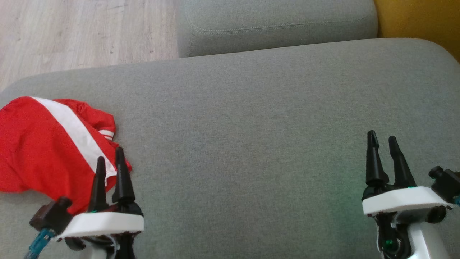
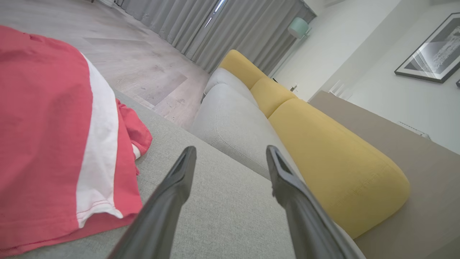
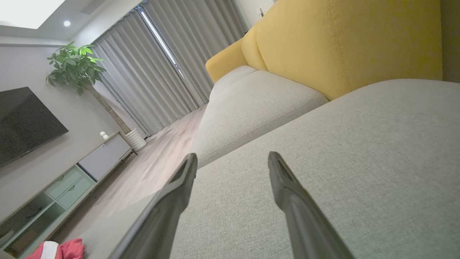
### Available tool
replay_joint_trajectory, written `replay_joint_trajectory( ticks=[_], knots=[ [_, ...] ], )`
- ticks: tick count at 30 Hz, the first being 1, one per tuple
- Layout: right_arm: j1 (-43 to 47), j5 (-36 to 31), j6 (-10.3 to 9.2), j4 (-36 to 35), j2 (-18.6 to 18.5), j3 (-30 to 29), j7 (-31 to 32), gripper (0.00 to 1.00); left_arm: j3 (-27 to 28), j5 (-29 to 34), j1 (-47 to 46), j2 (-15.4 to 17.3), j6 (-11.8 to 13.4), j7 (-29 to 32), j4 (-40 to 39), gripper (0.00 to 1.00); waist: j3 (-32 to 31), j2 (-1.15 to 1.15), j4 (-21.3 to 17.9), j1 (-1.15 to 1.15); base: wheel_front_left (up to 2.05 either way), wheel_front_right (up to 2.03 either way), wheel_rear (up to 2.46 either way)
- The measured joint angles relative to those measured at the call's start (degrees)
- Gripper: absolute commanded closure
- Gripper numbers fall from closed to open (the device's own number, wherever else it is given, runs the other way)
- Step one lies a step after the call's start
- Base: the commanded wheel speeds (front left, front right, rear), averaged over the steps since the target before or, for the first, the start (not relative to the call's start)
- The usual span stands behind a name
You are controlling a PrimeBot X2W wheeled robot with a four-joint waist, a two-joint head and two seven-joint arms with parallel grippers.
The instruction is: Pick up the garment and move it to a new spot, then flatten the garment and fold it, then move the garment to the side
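A red garment (image 1: pixel 46 144) with a broad white stripe lies crumpled at the left end of a grey seat cushion (image 1: pixel 251 118), one cuffed sleeve bunched at its right side and part of the cloth cut off by the head view's left edge. The robot's left gripper (image 1: pixel 110 154) hangs at the garment's near right corner, fingers pointing away from the robot. Its wrist view shows the two dark fingers spread wide over bare upholstery just beside the red hem, holding nothing and, as far as can be told, not touching the cloth. The right gripper (image 1: pixel 381 136) waits well apart at the near right of the cushion, jaws equally wide and empty. The placement looks deliberate: the left arm stands where the cloth is, while the right is posted across a long bare stretch of cushion — the likeliest new spot for spreading and folding. Nothing of the task appears done yet; the pick-up is the step in hand. The heap is layered, so a pinch at the hem may lift only one ply and leave the rest dragging. A second grey cushion (image 1: pixel 276 25) and wood floor (image 1: pixel 72 32) lie beyond — the floor not far past the garment's far edge.
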Motion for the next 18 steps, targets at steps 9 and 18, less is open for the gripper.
replay_joint_trajectory(
  ticks=[9, 18],
  knots=[
    [0.00, -7.09, 0.00, -0.63, 0.00, 0.75, -1.54, 0.00, -3.03, 9.20, -0.11, 0.02, 0.36, -1.60, -0.64, 0.00, 0.00, 0.00, -0.23, 0.00, 0.00, 0.00, 0.00],
    [0.00, -14.01, 0.00, -1.23, -0.01, 1.47, -2.93, 0.00, -4.89, 16.85, -0.14, 0.12, 1.36, -3.02, -0.62, 0.00, 0.10, 0.00, -0.18, 0.00, 0.00, 0.00, 0.00]
  ],
)
